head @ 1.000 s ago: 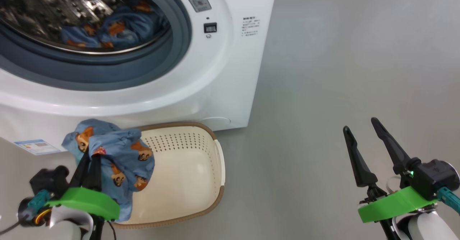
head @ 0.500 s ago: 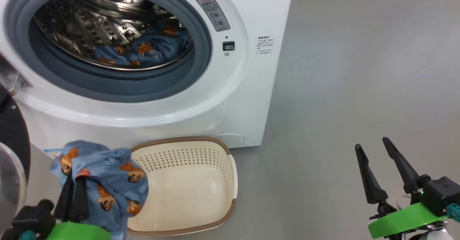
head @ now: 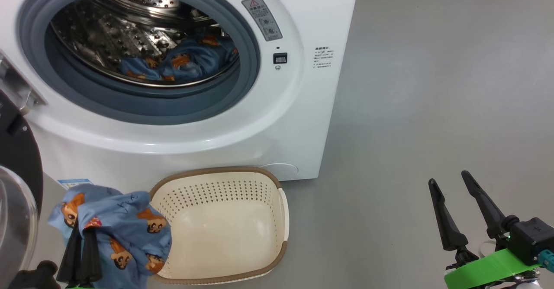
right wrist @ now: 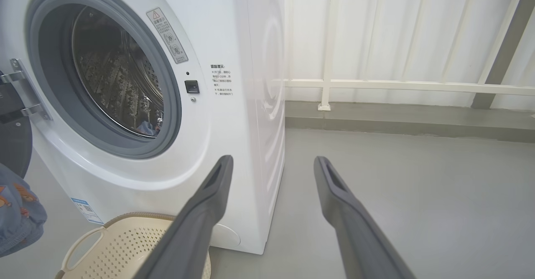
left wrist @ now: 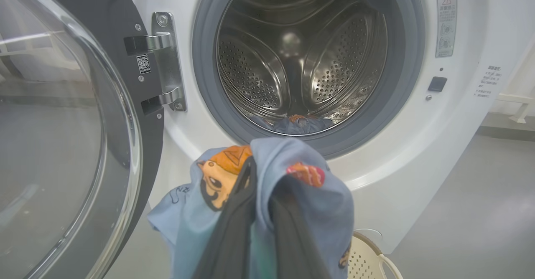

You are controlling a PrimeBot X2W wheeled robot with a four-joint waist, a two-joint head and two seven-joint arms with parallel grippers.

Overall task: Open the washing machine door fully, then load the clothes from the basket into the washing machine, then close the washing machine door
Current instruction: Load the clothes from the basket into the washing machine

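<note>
A: Now, left gripper (head: 82, 237): clamped on one bear-print garment (head: 125, 224), just beside the empty basket (head: 277, 202), presumably for carrying drumward.
B: Noted; right gripper (head: 448, 177): spread wide, idle; other garment (head: 190, 62): inside washing machine (head: 311, 107).

A laundry area: white washing machine (head: 298, 120) standing on grey floor (head: 433, 107).

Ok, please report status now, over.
Left tool shut on light-blue bear-print fabric garment. Right tool open, empty. Cream perforated plastic basket empty. Nothing blocks steel drum.
</note>
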